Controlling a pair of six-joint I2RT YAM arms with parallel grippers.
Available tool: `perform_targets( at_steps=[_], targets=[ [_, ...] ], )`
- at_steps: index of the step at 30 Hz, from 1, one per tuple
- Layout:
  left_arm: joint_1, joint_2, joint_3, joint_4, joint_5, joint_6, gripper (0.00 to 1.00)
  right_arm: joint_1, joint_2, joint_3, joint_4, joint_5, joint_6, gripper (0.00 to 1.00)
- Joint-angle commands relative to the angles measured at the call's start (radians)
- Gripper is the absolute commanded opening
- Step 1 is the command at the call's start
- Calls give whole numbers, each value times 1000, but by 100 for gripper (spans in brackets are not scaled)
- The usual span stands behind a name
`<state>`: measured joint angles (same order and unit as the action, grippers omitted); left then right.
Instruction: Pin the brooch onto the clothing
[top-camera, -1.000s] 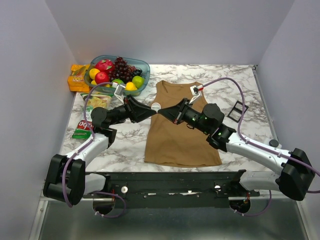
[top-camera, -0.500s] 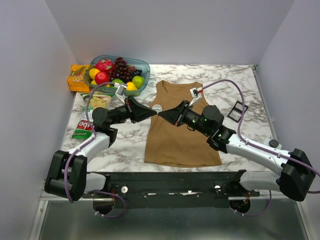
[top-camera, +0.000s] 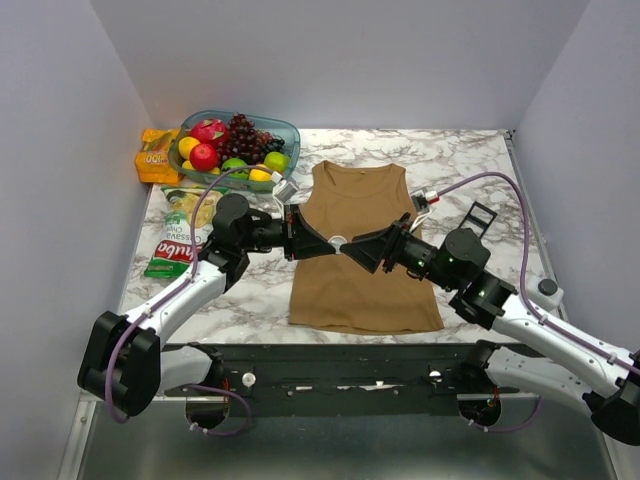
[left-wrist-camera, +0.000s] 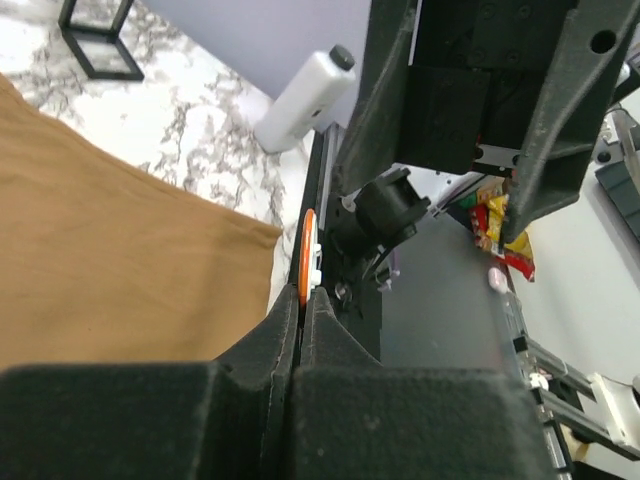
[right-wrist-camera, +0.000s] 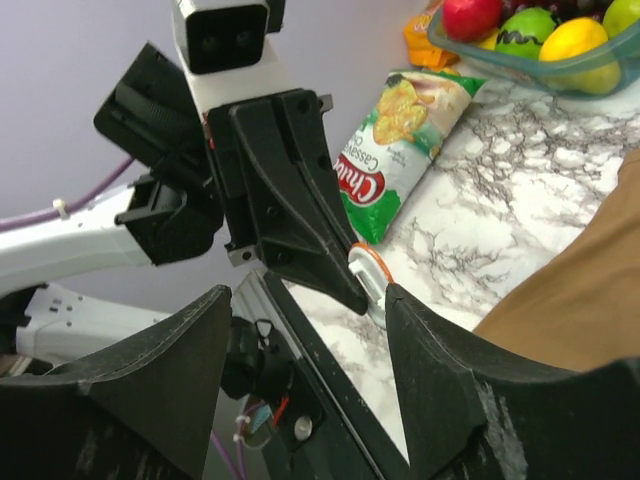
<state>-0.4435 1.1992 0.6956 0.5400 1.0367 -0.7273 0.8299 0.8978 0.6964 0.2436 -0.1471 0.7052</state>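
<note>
Top view: left claw (top-camera: 333, 243) is closed on the brooch (top-camera: 339, 241), a small pale disc pinched at its very tip. The right claw (top-camera: 352, 246) meets it nose to nose with its jaws spread, not gripping. The clothing (top-camera: 352, 195) lies flat on the table (top-camera: 450, 160) right under both claw tips, about mid-chest on its left side. Can't tell from here whether the tips are off the fabric. The step looks like a two-claw job: the right claw takes or braces the brooch so that the pin can be worked into the cloth. To do it well, the left claw holds firm and level while the right claw centres on the disc before closing. Both then go down together so that the thin fabric doesn't bunch. Left wrist view: the fingers are pressed tight on the brooch (left-wrist-camera: 306, 262), which is seen edge-on with an orange rim and a white face and sticks out just past the fingertips. The tan cloth sits below and to the left of the claw. The right claw's open fingers loom just beyond the brooch. Right wrist view: the right claw's two fingers are wide apart. The left claw's tip and the brooch (right-wrist-camera: 368, 275) sit just ahead of the gap, nearer the right-hand finger than the middle, so it needs a small sideways shift first. The cloth is at the lower right, with the chips bag (right-wrist-camera: 400, 150) well beyond the claw.
</note>
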Motion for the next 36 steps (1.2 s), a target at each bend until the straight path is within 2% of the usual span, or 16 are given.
perform_targets(
  at_steps=[1,9,16,22,36],
  targets=[
    [-24,2,21,-112,66,80,0,0,-33,-58,-83,-68,-55,70],
    [-66,3,39,-178,80,135,0,0,-25,-90,-72,-97,-65,63],
    [-77,-3,41,-192,79,146,0,2,13,-95,-26,-108,-55,49],
    [-80,-3,44,-207,74,157,0,0,29,-100,-3,-109,-50,41],
    [-83,-3,48,-227,68,175,0,0,49,-112,20,-115,-43,29]
  ],
)
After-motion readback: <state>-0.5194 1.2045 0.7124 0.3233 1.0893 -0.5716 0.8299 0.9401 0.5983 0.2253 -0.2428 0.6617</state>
